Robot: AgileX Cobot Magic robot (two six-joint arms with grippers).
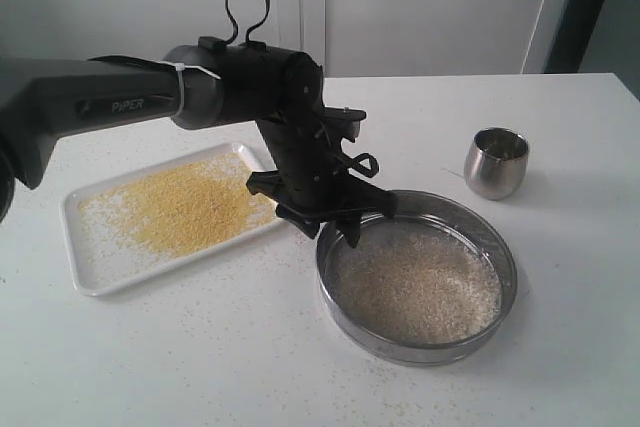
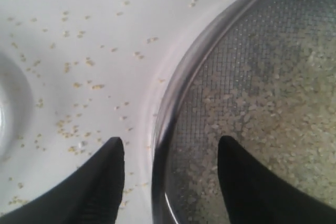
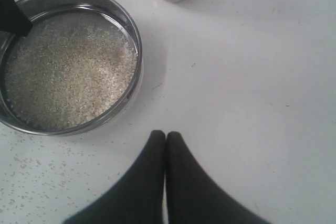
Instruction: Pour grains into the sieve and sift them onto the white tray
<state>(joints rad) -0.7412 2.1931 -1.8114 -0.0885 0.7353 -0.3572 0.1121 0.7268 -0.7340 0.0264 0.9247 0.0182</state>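
Two black fingers of the left gripper (image 1: 322,225) are noted spread part open, with nothing clamped. The rim of the wide, round, shallow steel sieve (image 1: 420,352) with a grey mesh bottom passes between them. In the left wrist view one finger is placed outside the ring over the table and the other inside over the mesh. Contact with the rim cannot be told.

The sieve is set flat on the white table top (image 1: 200,377), to the right of the flat white rectangular tray (image 1: 105,267) in the exterior view. Ring and tray corner are apart, with bare table between them in the left wrist view. Pale rice-like grains (image 1: 420,282) are spread across the mesh. Fine golden-yellow granules (image 1: 185,207) are heaped on the tray, with strays scattered on the table. A small rounded steel cup (image 1: 496,162) is stood upright behind the sieve, apart from it.

The right gripper (image 3: 166,136) is seen pinched fully closed and empty, held over bare table apart from the sieve.

Judgement: sifting is taken as largely done, with the fines on the tray and the coarse grains retained. For any further handling of the sieve, the left arm is much the nearer. The rim runs through the finger gap square to the closing direction, so a plain closing should be enough to pinch the wall. A lift by one edge could tip the ring.
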